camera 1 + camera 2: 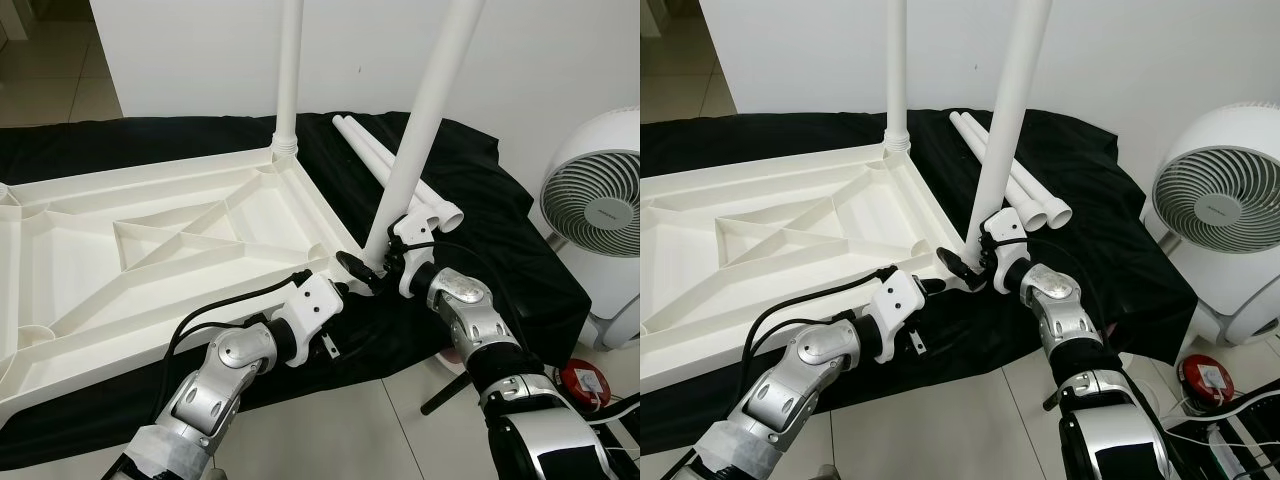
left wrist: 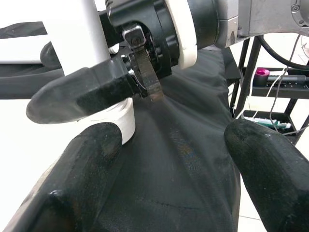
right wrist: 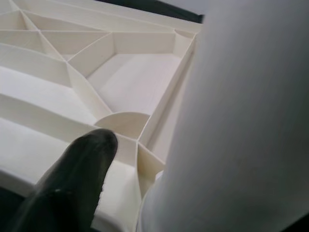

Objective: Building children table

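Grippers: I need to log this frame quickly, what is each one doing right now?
Left gripper: open, holding nothing, next to the tabletop corner.
Right gripper: open around the white table leg near its base.

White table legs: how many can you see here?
4. One white tube leg stands in the far corner socket, one stands at the near corner, two lie on the black cloth.

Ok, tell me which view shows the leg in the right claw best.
The left eye view: the leg shows along most of its length, leaning, with the right claw open around its lower end at the tabletop corner. The right eye view matches. The right wrist view has a blurred white mass; the left wrist view, its base.
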Controlling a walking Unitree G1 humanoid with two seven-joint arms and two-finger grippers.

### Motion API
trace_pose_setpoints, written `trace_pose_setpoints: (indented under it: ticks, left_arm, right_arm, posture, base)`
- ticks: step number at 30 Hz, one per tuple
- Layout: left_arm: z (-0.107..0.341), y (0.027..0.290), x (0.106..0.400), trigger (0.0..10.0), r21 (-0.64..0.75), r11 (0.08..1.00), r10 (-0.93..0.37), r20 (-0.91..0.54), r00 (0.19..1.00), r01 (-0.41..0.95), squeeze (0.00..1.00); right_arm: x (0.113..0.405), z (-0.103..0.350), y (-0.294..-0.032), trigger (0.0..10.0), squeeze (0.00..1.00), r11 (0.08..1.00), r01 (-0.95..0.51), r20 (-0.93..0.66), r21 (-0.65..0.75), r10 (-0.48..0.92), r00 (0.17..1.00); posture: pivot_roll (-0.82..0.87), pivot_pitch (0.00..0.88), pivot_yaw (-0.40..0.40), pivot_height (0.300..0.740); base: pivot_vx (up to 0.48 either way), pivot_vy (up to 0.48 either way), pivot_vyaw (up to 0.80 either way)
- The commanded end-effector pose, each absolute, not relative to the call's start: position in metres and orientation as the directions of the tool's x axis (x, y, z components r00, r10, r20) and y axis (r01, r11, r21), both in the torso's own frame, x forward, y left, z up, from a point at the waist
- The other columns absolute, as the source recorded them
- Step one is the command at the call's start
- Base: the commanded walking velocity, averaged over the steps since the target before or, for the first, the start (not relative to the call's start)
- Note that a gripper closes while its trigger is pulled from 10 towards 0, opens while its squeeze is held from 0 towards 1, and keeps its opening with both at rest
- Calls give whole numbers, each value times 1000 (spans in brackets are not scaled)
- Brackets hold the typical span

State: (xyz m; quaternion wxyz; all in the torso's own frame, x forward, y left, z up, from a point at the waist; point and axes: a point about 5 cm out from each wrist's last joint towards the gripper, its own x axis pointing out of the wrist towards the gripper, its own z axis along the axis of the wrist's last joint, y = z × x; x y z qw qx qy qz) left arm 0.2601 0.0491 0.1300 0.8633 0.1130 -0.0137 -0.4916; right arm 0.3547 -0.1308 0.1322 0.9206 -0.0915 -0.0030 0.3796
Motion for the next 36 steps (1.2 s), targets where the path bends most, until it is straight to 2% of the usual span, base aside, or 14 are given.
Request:
trace_pose_setpoints:
  ticks: [1,3,7,13,14,15,16,21,23,30,36]
  left_arm:
    - [132,50,260,10000,213,491,-853,-81,516,845,0]
    - [133,51,261,10000,216,498,-848,-79,523,840,0]
    - [133,52,260,10000,215,505,-845,-77,530,836,0]
    - [133,52,258,10000,211,511,-841,-76,535,833,0]
    - [132,52,258,10000,209,512,-841,-76,535,834,0]
    - [132,52,257,10000,207,511,-841,-76,535,834,0]
    - [132,52,257,10000,205,511,-842,-77,534,835,0]
    - [131,52,257,10000,204,510,-843,-78,533,836,0]
    - [131,52,257,10000,202,507,-844,-79,530,838,0]
    - [131,50,256,10000,199,502,-848,-81,524,842,0]
    - [130,49,256,10000,195,495,-852,-81,517,847,0]
  right_arm:
    - [356,133,-127,9020,0,678,-712,-76,-183,713,697]
    - [359,132,-121,0,0,655,-736,-99,-174,732,674]
    - [360,129,-119,0,0,627,-762,-103,-164,757,645]
    - [359,125,-123,0,0,629,-761,-103,-156,756,646]
    - [358,124,-125,8902,0,632,-760,-103,-152,755,648]
    - [358,123,-127,8902,0,641,-753,-102,-148,747,656]
    - [359,123,-129,10000,0,657,-742,-94,-130,737,669]
    - [359,123,-132,10000,0,678,-727,-80,-111,723,686]
    - [361,124,-136,10000,0,759,-644,-39,-92,644,764]
    - [361,124,-135,10000,0,820,-562,-13,-106,564,825]
    - [358,122,-127,10000,0,910,-413,18,-49,414,910]
  posture:
    - [63,0,-100,740]
    - [70,0,-104,740]
    - [76,0,-109,740]
    - [76,0,-112,740]
    - [75,0,-112,740]
    - [72,0,-111,740]
    - [69,0,-110,740]
    - [69,0,-110,740]
    - [58,0,-106,740]
    - [47,0,-100,740]
    - [37,0,-96,740]
  base:
    - [0,0,0]
    - [0,0,0]
    - [0,0,0]
    - [0,0,0]
    - [0,0,0]
    - [0,0,0]
    - [0,0,0]
    - [0,0,0]
    - [0,0,0]
    - [0,0,0]
    - [0,0,0]
